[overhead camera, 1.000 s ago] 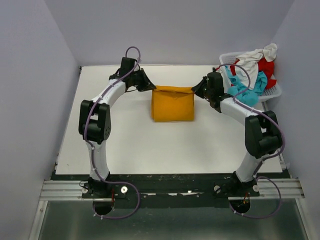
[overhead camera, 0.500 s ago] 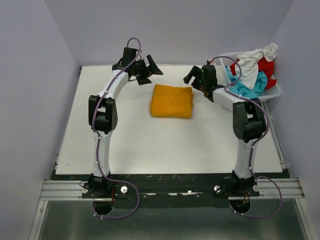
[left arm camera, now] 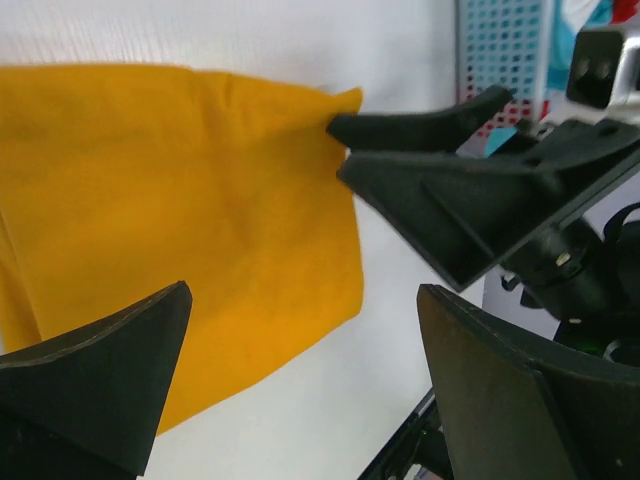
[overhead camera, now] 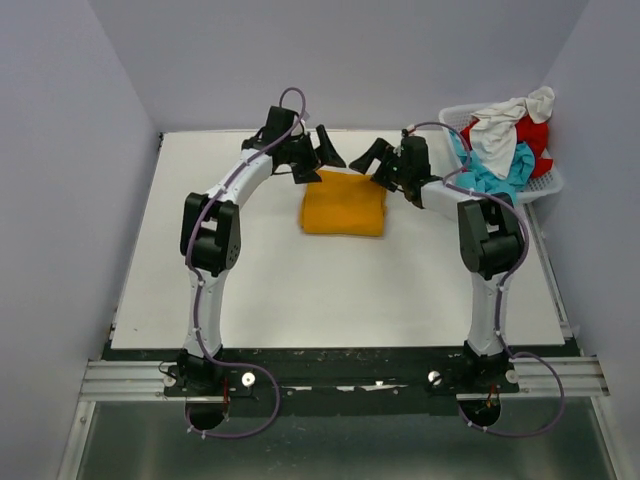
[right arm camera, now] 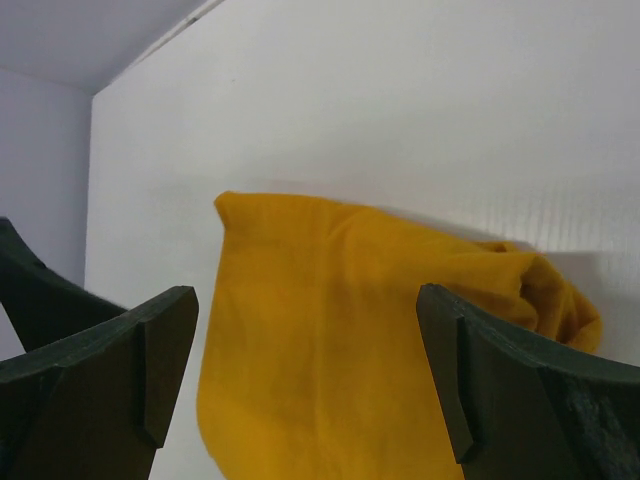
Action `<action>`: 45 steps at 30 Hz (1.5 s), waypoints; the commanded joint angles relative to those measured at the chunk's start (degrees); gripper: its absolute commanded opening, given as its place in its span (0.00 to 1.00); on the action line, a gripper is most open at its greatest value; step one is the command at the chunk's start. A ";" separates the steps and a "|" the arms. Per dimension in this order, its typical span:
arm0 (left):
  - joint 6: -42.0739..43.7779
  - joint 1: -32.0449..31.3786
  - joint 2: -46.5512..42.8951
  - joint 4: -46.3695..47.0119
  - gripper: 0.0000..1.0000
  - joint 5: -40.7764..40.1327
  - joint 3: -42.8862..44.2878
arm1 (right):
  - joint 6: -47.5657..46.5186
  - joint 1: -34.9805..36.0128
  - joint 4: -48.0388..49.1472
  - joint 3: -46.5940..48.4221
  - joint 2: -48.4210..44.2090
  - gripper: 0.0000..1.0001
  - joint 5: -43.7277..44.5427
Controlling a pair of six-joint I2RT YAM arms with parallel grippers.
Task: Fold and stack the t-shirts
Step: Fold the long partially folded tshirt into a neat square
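Folded mustard-orange t-shirt (overhead camera: pixel 343 207) flat on table (overhead camera: pixel 250 280); L gripper (overhead camera: pixel 320 158) & R gripper (overhead camera: pixel 373 165) over its far edge, both w/ jaws spread wide, empty.

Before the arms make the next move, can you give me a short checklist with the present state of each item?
1. The left gripper is open and empty: ok.
2. The right gripper is open and empty: ok.
3. The orange shirt is folded and lies on the table: ok.
4. The two grippers do not touch each other: ok, but they are close.
5. Both grippers are clear of the cloth below: cannot tell.
6. The white shirt, red shirt and turquoise shirt are folded: not ok, crumpled in the basket.
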 commanded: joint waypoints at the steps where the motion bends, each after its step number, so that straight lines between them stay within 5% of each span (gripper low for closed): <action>1: -0.21 -0.84 2.12 -0.07 0.98 2.97 -6.17 | -0.45 -0.43 -2.67 7.26 8.03 1.00 3.84; 6: 2.62 -1.89 0.46 -2.51 0.99 1.98 -13.04 | -2.30 -0.49 -10.45 13.30 15.11 1.00 6.35; 10: 4.86 -1.73 -0.48 -0.71 0.99 6.69 -18.86 | -5.14 -0.45 -12.06 11.34 11.27 1.00 6.59; 16: 7.34 -1.73 -5.06 -2.90 0.98 1.69 -22.06 | -11.83 -0.40 -20.47 13.64 1.23 1.00 -2.46; 20: 6.43 -2.15 -9.95 0.23 0.99 1.81 -26.14 | -7.56 -0.43 -15.62 1.35 -7.42 1.00 -11.25; 27: 4.87 -2.87 -11.34 3.26 0.99 1.80 -30.95 | 7.31 -0.19 7.61 -20.42 -12.41 1.00 -24.24; 36: 4.75 -2.87 -10.19 4.60 0.99 1.53 -34.37 | 0.49 -0.96 -7.67 -26.14 -7.71 1.00 -4.51; 45: 4.87 -2.78 -15.85 4.94 0.98 -1.29 -43.11 | -4.82 1.68 -10.10 -30.87 -8.93 1.00 -6.80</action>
